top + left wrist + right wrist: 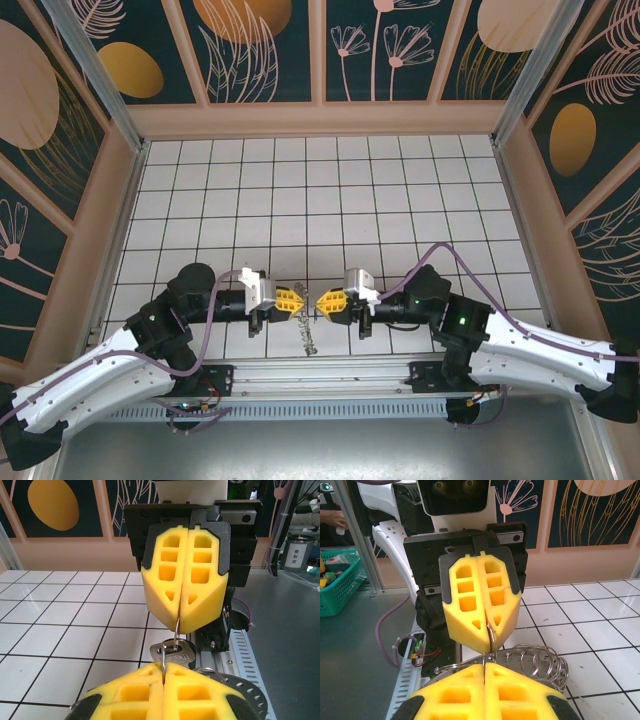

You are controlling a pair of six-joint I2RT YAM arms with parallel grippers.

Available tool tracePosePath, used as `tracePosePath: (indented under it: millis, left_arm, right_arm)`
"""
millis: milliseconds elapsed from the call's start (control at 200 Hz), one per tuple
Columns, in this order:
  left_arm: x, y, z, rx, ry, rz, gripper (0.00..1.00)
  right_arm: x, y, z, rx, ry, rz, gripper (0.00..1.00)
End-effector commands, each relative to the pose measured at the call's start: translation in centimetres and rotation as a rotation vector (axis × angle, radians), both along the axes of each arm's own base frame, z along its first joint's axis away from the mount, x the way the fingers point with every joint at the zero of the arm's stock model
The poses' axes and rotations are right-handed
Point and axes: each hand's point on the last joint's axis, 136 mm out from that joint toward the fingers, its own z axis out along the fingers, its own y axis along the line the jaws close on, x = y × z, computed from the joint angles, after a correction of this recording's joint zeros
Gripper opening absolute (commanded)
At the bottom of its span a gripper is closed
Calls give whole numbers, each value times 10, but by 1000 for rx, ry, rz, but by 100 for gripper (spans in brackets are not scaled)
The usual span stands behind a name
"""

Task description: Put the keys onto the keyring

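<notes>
Threading step, apparently under way: left gripper (298,299) and right gripper (326,301) tip to tip, left pinched shut on the thin wire of the keyring (540,662), right on the key's own small ring. Next, likely spreading the coil and sliding the key (175,653) along it, needing fine opposed twists. From above: a small tangle dangling beneath. Left wrist: key's grey head just under the tips. Right wrist: ring's fringe of small loops.

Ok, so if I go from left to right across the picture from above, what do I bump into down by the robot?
White left arm → yellow foam left claw → floppy grey metal keyring dangling between the claws → yellow foam right claw → white right arm.
</notes>
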Motion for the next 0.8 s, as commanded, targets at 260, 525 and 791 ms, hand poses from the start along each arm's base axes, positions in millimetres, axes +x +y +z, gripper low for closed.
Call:
tracePosePath:
  millis: [260, 525, 791]
  left_arm:
    - [-6, 0, 24, -57, -42, -33, 0]
    - [-6, -1, 23, -54, -40, -33, 0]
    - [-6, -1, 23, -51, -37, -33, 0]
  right_arm:
    - [5, -3, 17, 45, -108, -81, 0]
    - [7, -3, 13, 27, -123, -104, 0]
    - [3, -1, 9, 5, -125, -90, 0]
